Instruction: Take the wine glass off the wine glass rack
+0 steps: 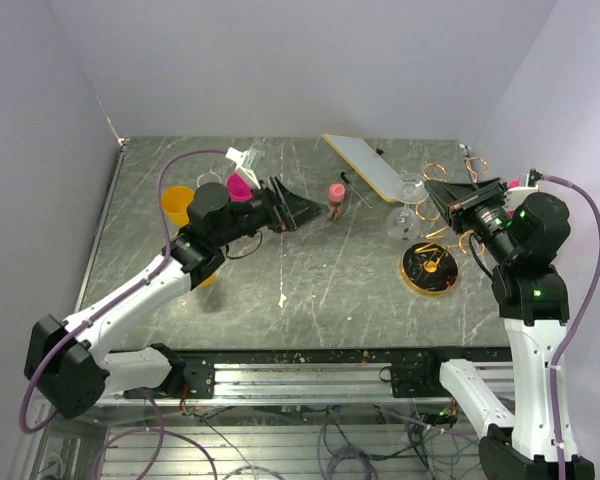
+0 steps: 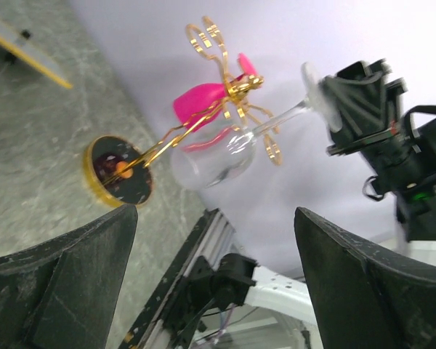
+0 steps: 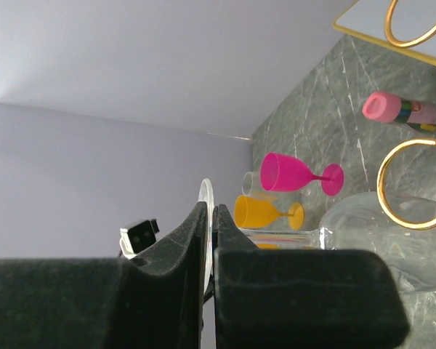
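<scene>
No legible text, label or number anywhere.

Gold wire, clear glass, veined dark stone.
Your wine glass rack (image 1: 427, 270) is bright gold wire on a dark base with a gold rim; the wine glass (image 2: 212, 157) is clear and colourless. The table (image 1: 310, 290) is dark grey-green, streaked with pale veins. You have a hot-pink glass (image 1: 239, 188), an orange glass (image 1: 177, 205), a white board (image 1: 365, 165) edged in yellow-gold, and a small bottle (image 3: 403, 110) with a pink cap and a multicoloured band. The left arm (image 1: 130, 300) and the right arm (image 1: 525, 340) are white with black joints; their cables (image 1: 599, 250) are purple, the walls (image 1: 280, 60) pale lilac.
</scene>
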